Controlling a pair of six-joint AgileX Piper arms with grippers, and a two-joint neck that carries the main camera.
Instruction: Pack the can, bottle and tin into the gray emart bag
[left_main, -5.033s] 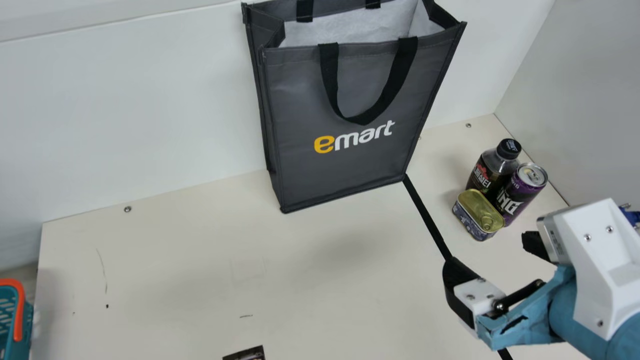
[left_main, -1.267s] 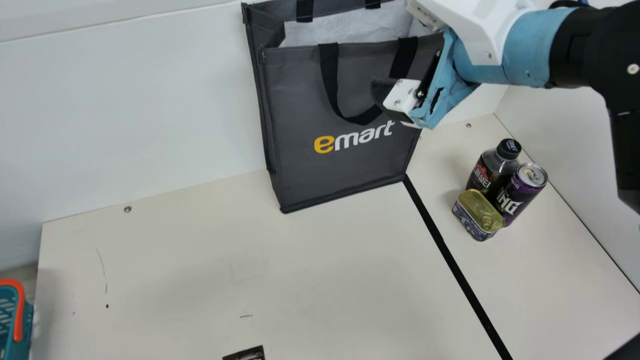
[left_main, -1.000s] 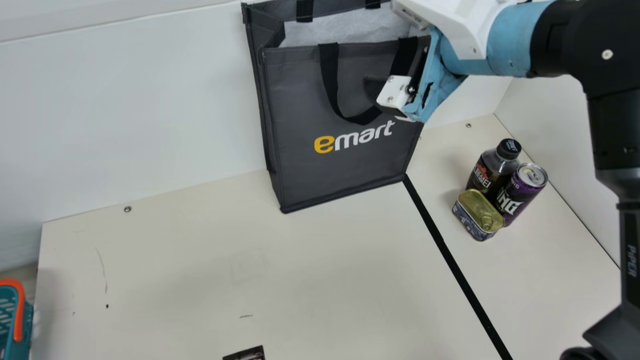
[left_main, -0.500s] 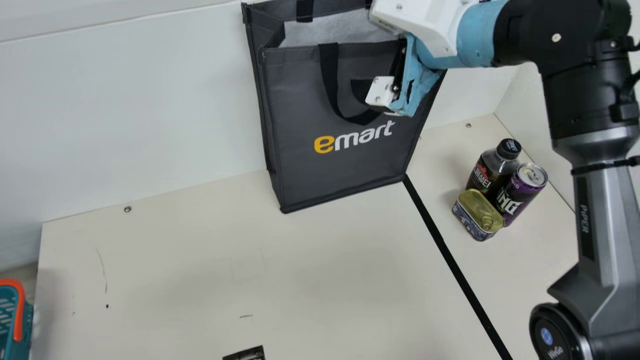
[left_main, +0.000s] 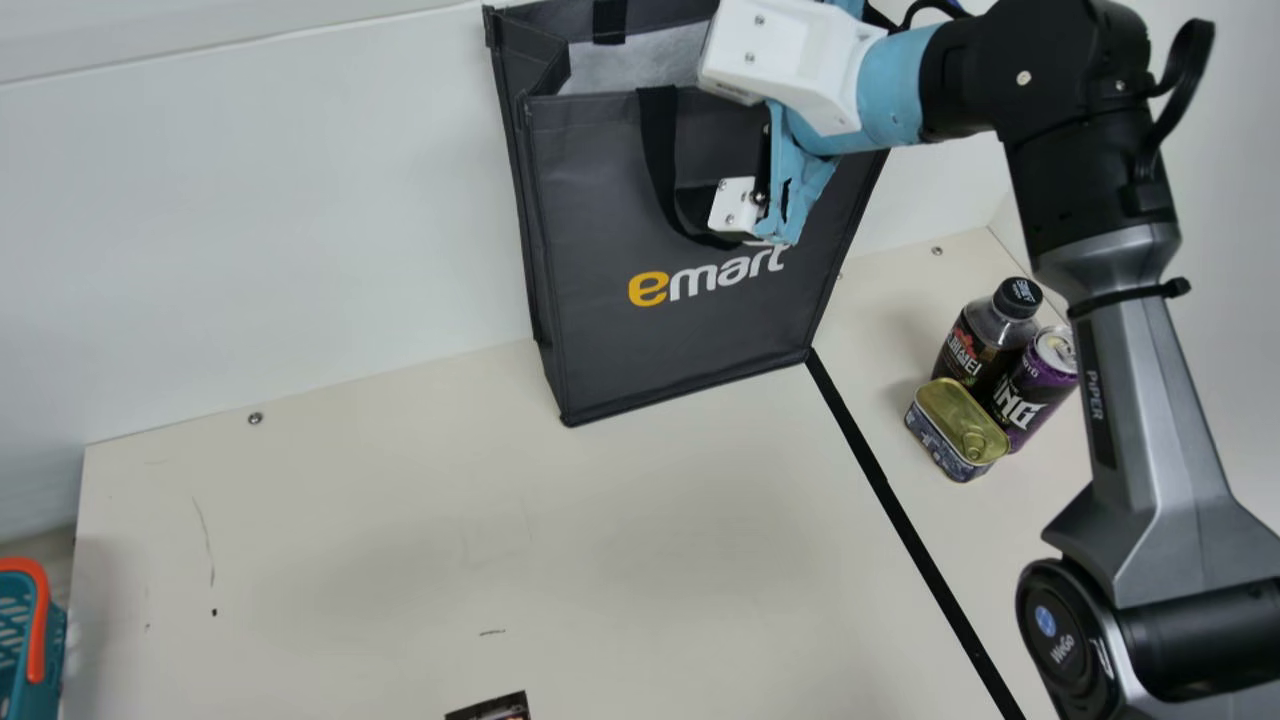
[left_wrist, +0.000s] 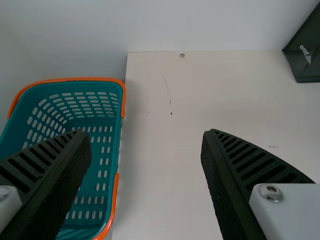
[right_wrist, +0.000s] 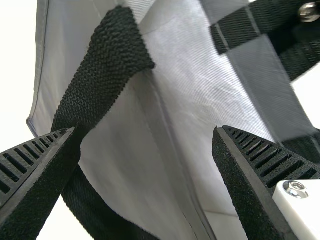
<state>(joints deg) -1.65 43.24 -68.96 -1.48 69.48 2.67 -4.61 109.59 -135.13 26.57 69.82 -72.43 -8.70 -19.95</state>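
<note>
The gray fabric emart bag (left_main: 680, 350) stands upright on the cream table (left_main: 400, 560), its name printed in yellow and white across the front. The right gripper (left_main: 738, 208) is at the bag's upper front, fingers spread apart, one beside a black woven handle (right_wrist: 95, 95). On the table near the bag are a clear black-capped bottle (left_main: 985, 345) with red and white print, a purple-and-black can (left_main: 1030, 395) with big white lettering, and a gold-lidded oblong tin (left_main: 958, 425). The left gripper's (left_wrist: 146, 132) fingers are wide apart near a teal basket (left_wrist: 102, 172).
</note>
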